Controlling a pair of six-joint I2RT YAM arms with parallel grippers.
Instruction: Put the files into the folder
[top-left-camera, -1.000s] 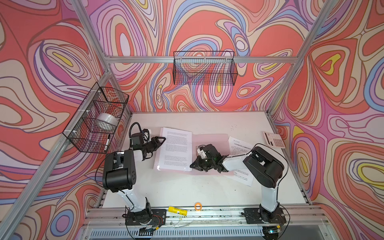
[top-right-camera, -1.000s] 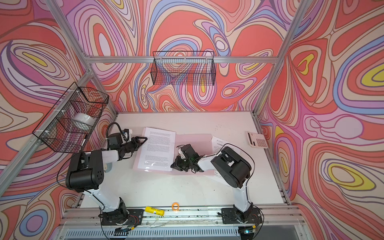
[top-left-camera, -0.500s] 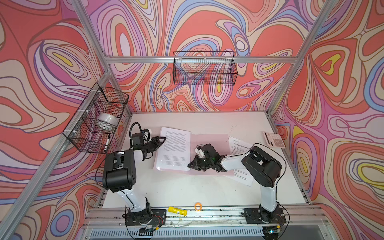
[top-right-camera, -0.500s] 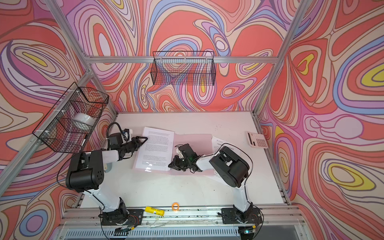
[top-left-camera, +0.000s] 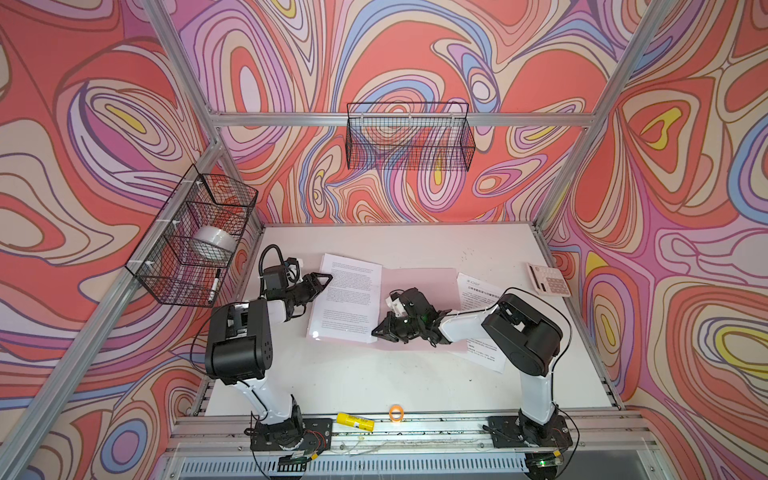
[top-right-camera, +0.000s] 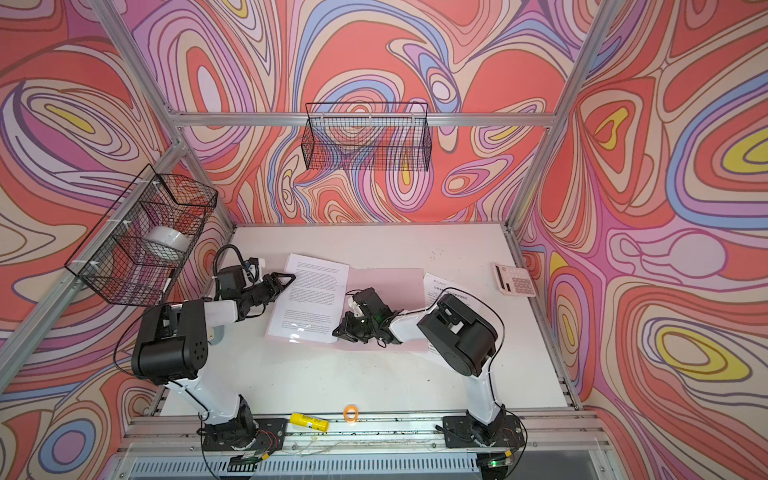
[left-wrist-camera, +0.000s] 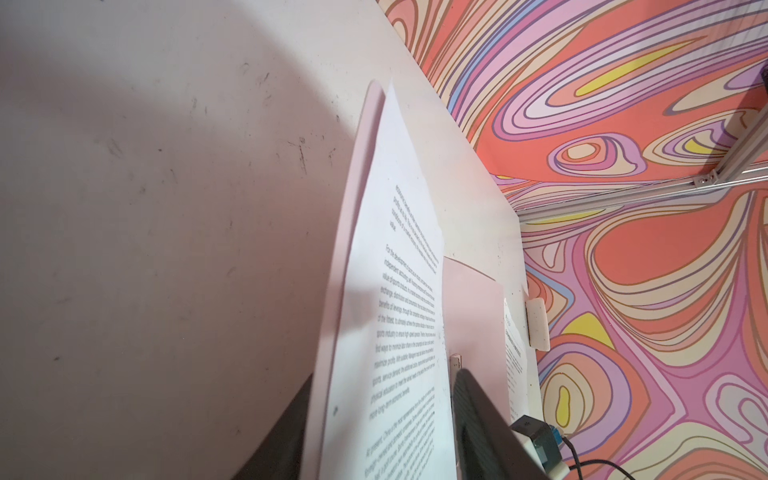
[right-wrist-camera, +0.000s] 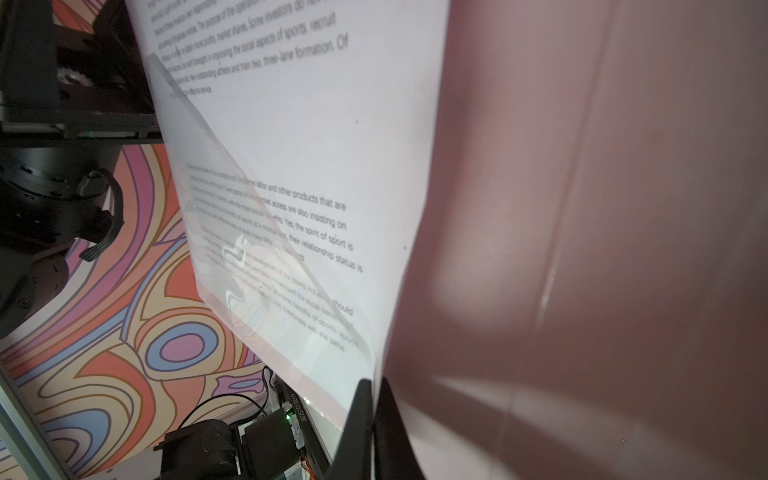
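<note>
At worktop (top-left-camera: 374, 382) centre, printed sheet (top-left-camera: 349, 299) lies on open folder (top-left-camera: 415, 284); right claw (top-left-camera: 375, 333) pinches its near corner, left claw (top-left-camera: 322, 284) gapes astride left edge. Risk: dragging could crumple or skew sheet.

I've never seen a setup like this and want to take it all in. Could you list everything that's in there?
table: one, white, inside patterned walls
folder: one, pale pink, mid-table
printed sheet: one, white, on the folder's left part
logo sheet: one, white, at the folder's right edge
calculator: one, pink-and-white, far right of the table
wire baskets: two, black, back wall and left wall
tape roll: one, white, left-wall basket
marker: one, black-and-white, same basket
yellow tube: one, front rail
orange ring: one, front table edge
left gripper: black, jaws apart at the printed sheet's far left corner
right gripper: black, shut on its near right corner
</note>
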